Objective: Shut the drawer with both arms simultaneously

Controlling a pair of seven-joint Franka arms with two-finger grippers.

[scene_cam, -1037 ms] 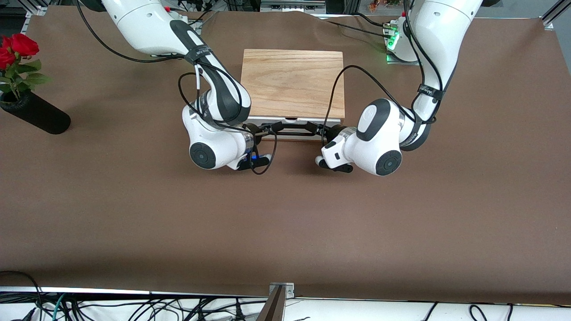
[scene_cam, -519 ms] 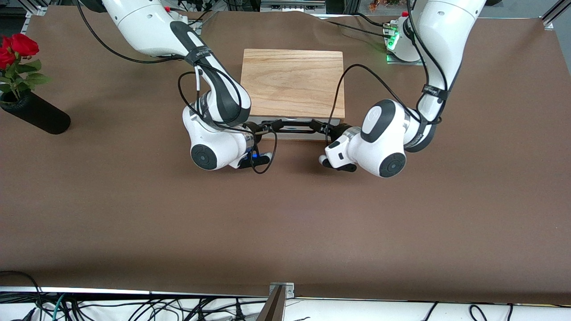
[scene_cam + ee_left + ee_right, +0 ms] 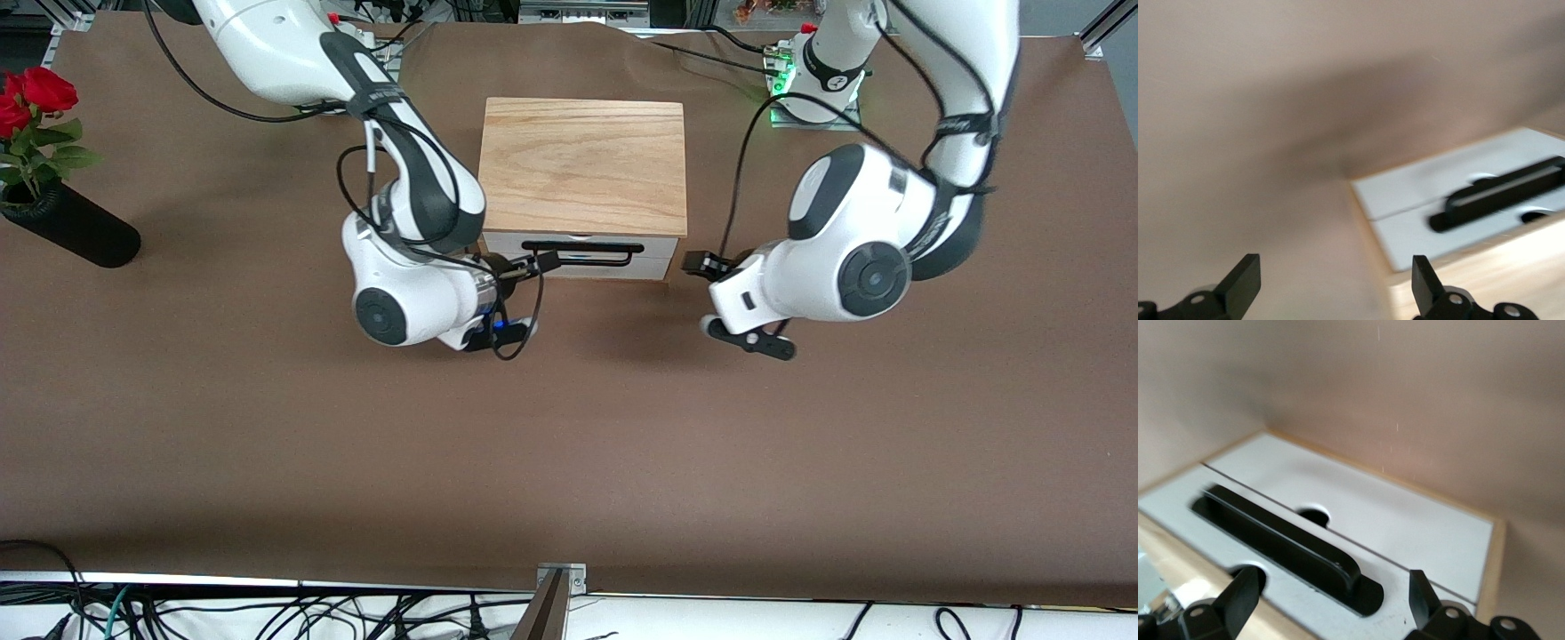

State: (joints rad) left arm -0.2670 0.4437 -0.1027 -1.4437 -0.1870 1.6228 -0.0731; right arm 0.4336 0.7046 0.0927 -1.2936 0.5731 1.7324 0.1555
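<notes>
While the shallow drawer with the white front panel sits flush in the light oak box, its front faces the front camera and its thin black bar handle runs lengthwise from one arm's end of the table to the other. Box stands on the brown table, mid-table toward the robots' bases.

Right gripper is at the handle's end toward the right arm's side, fingers spread, nothing held; right wrist view shows both fingertips apart with the handle just ahead. Left gripper is off the box corner toward the left arm's end, clear of the handle; left wrist view shows fingers wide apart over bare table, empty.

Versus 1.0 s ago: both grippers were on the handle and the drawer was already fully in. Left arm has swung well away toward its own end; right has backed off slightly.

Count: two drawers, one box, two arms, two grippers, one black cylindrical vase with red roses at the right arm's end.
</notes>
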